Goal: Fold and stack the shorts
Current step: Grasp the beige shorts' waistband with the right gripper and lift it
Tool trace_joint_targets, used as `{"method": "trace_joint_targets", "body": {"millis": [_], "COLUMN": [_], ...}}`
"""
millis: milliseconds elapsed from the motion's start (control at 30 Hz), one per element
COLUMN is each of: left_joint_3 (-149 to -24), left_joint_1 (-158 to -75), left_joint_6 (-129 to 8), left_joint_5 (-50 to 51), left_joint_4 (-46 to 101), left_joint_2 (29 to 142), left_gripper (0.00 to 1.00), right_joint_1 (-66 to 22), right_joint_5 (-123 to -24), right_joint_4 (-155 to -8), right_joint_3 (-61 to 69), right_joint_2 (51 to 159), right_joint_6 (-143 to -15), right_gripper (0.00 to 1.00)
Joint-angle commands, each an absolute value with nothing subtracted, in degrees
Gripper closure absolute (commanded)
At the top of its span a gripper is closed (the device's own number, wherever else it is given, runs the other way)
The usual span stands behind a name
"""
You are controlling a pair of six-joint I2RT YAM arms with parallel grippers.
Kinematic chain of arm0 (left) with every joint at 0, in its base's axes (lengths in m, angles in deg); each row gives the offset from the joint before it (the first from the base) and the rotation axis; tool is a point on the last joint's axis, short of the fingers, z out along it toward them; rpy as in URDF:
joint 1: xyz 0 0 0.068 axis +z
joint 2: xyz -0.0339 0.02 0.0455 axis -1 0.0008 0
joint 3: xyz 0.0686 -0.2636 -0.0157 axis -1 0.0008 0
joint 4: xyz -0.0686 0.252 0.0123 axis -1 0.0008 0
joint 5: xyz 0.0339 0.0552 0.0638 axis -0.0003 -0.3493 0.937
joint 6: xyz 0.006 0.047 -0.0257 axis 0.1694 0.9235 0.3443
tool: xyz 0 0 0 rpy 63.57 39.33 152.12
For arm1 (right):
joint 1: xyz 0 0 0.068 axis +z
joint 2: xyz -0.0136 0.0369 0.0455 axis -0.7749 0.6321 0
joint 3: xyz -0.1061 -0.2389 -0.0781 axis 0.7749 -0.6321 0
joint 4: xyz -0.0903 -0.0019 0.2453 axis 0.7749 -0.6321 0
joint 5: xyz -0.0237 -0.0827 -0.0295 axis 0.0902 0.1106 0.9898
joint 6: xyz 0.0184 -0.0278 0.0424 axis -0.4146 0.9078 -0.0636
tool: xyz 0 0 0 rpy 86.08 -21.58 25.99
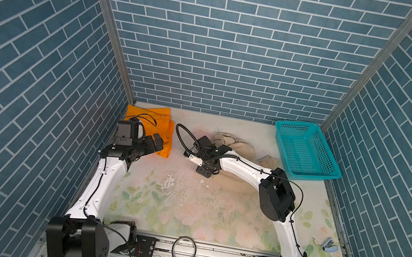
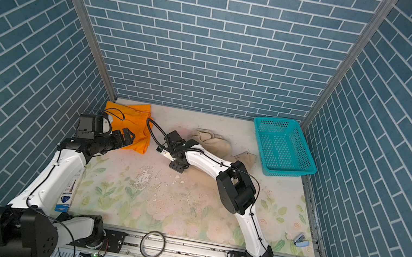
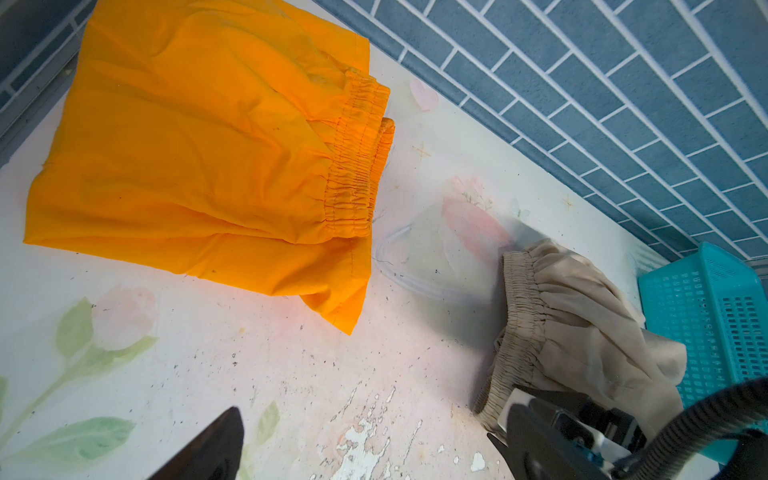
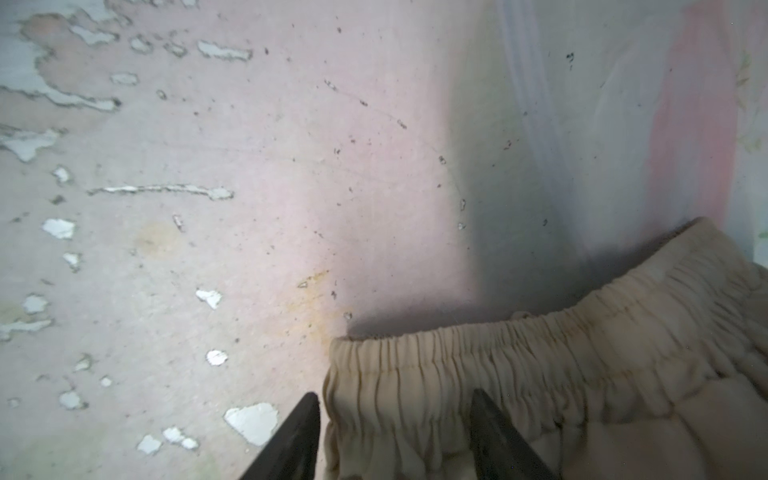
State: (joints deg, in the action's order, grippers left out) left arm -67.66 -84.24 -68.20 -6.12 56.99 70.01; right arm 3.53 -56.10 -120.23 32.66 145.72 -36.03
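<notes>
The orange shorts (image 1: 162, 116) (image 2: 133, 110) (image 3: 199, 158) lie folded flat at the back left of the table. My left gripper (image 1: 155, 140) (image 2: 126, 135) (image 3: 374, 457) hovers open over their near edge, holding nothing. The beige shorts (image 1: 236, 144) (image 2: 214, 142) (image 3: 573, 332) (image 4: 582, 374) lie crumpled at the back middle, partly under my right arm. My right gripper (image 1: 204, 170) (image 2: 178, 165) (image 4: 395, 399) is low at the left end of their elastic waistband. Its jaws stand apart, one finger just off the band's corner and one on the cloth, with the gathered band between them.
A teal perforated basket (image 1: 306, 152) (image 2: 282, 145) (image 3: 715, 316) stands at the back right, close to the beige cloth. A small blue object (image 1: 329, 244) lies at the front right. A black ring (image 1: 184, 249) rests on the front rail. Brick-patterned walls enclose three sides.
</notes>
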Motion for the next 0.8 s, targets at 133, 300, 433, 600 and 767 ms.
{"method": "trace_joint_targets", "body": {"millis": [133, 300, 433, 600, 767], "left_joint_3": [-67.6, -67.8, -67.9, -67.6, -67.7], "left_joint_1": [-83.8, -83.8, -83.8, -83.8, -83.8], "left_joint_6": [-67.6, -67.1, -66.6, -66.7, -66.2], "left_joint_5": [-6.8, -7.2, -7.7, -7.9, -8.0], "left_joint_4": [57.2, 57.8, 58.4, 58.0, 57.9], "left_joint_2": [70.3, 70.4, 70.7, 70.9, 71.0], "left_gripper": [0.0, 0.0, 0.0, 0.0, 0.0], "right_joint_1": [3.8, 3.9, 4.0, 4.1, 3.9], "right_joint_5": [-54.0, -54.4, -55.6, -53.8, -49.4], "right_joint_4": [-118.8, -120.0, -122.2, -122.3, -121.0], "right_joint_3": [30.3, 31.0, 30.3, 28.9, 30.5], "right_joint_2": [147.4, 148.3, 148.0, 147.7, 150.2], "right_joint_6": [-34.2, -33.7, -33.3, -33.5, -34.0], "right_gripper": [0.45, 0.45, 0.4, 0.39, 0.5]}}
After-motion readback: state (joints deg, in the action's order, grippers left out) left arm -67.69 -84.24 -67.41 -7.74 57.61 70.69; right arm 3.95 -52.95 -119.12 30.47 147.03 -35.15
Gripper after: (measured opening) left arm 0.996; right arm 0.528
